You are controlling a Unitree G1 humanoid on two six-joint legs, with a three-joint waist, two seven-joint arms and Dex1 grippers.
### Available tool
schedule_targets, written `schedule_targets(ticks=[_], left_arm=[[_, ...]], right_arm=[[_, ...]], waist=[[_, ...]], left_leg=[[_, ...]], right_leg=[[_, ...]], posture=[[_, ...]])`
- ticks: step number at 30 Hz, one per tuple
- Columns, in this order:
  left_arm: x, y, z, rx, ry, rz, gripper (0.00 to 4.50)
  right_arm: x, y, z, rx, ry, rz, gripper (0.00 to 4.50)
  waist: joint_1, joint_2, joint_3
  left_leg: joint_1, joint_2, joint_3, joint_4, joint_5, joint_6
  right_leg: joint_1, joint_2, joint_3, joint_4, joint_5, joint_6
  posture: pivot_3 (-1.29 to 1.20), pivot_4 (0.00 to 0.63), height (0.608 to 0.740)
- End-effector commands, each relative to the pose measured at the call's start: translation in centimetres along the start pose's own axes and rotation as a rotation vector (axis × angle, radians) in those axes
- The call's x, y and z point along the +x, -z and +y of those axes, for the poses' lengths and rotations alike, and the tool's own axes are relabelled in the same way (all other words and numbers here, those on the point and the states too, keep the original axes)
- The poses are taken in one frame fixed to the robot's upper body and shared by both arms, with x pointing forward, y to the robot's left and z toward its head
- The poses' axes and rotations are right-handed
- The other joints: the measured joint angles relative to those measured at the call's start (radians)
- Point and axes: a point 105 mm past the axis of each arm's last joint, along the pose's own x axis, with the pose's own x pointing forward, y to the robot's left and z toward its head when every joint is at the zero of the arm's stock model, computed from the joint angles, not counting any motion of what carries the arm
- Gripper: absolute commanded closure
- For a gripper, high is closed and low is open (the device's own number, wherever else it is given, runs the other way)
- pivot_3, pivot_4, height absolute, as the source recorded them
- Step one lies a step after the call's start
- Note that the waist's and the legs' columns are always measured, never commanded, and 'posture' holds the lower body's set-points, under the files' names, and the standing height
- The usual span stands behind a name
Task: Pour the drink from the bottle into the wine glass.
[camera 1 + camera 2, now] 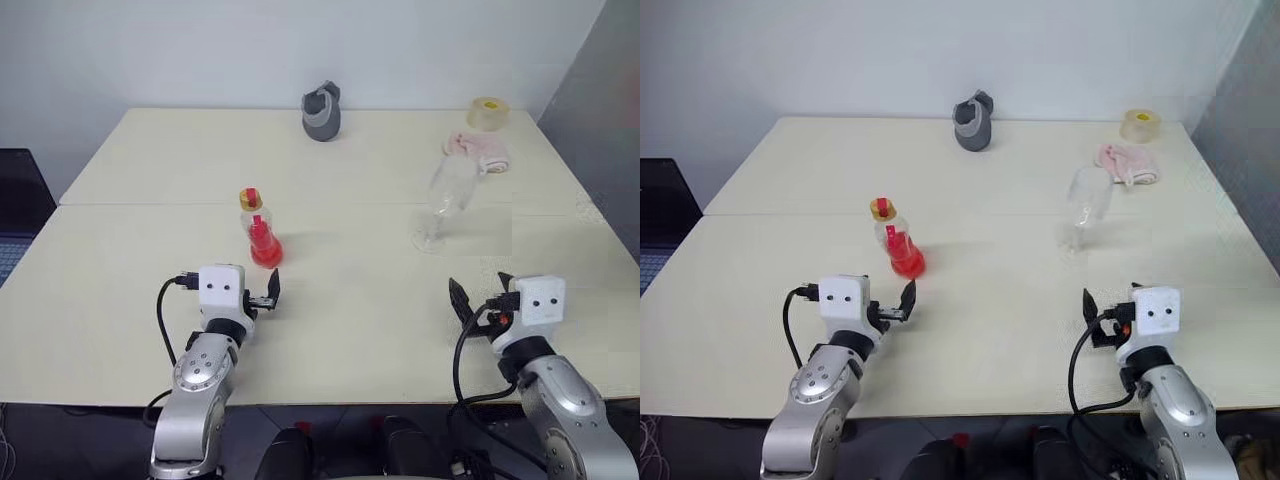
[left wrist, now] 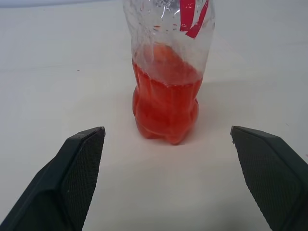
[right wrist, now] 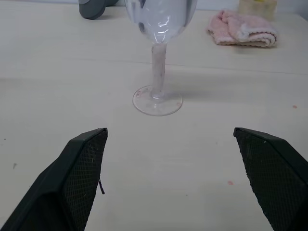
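Lining up the grasp: left pincer [image 1: 268, 292] gapes wide just short of the bottle [image 1: 259, 232]; right pincer [image 1: 478, 292] apart, wine glass [image 1: 446, 198] ahead. Next: advance, clamp bottle.

Both arms extended forward low over the table [image 1: 120, 330], left gripper [image 2: 166, 178] held level, fingers [image 2: 77, 178] spread wide, nothing gripped, right gripper [image 3: 171, 178] held level, fingers [image 3: 79, 178] spread wide, nothing gripped
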Motion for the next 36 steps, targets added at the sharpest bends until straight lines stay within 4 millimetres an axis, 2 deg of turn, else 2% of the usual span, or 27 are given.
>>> schedule_targets(ticks=[1, 13, 24, 29, 36], left_arm=[[-0.4, -1.7, 0.4, 0.01, -0.01, -0.069, 0.01], [-0.4, -2.1, -0.5, -0.016, 0.021, -0.084, 0.01], [-0.3, -2.4, -0.4, -0.006, 0.009, -0.101, 0.01], [-0.1, -2.6, 0.0, 0.003, 0.004, -0.119, 0.01], [1.7, -2.7, -0.3, -0.021, 0.052, -0.144, 0.01]], right_arm=[[-0.2, -1.6, -0.1, -0.012, -0.005, -0.074, 0.0], [-0.1, -1.7, -0.6, -0.039, -0.01, -0.076, 0.0], [0.0, -1.8, -0.4, -0.049, -0.053, -0.074, 0.0], [0.3, -2.1, 1.2, -0.05, -0.191, -0.084, 0.0], [-0.2, -3.6, 4.4, -0.069, -0.56, -0.13, 0.0]], waist=[[0.0, 0.0, 0.0], [0.001, 0.0, 0.0], [0.001, 0.0, 0.0], [0.001, 0.0, 0.0], [0.001, -0.001, 0.001]], left_leg=[[0.0, 0.0, 0.0, 0.0, 0.0, 0.0], [0.0, 0.0, 0.0, 0.0, 0.0, 0.0], [0.0, 0.0, 0.0, 0.0, 0.0, 0.0], [0.0, -0.001, 0.001, 0.0, 0.0, 0.0], [0.0, -0.002, 0.002, 0.001, 0.0, 0.0]], right_leg=[[0.0, 0.0, 0.0, 0.0, 0.0, 0.0], [0.0, 0.0, 0.0, 0.0, 0.0, 0.0], [0.0, 0.0, 0.0, 0.0, 0.0, 0.0], [0.0, 0.0, 0.0, 0.0, 0.0, 0.0], [0.001, 0.0, -0.001, 0.0, 0.0, 0.0]], posture=[[0.0, 0.15, 0.74], [0.0, 0.15, 0.74], [0.0, 0.15, 0.74], [0.0, 0.15, 0.74], [0.0, 0.15, 0.74]])
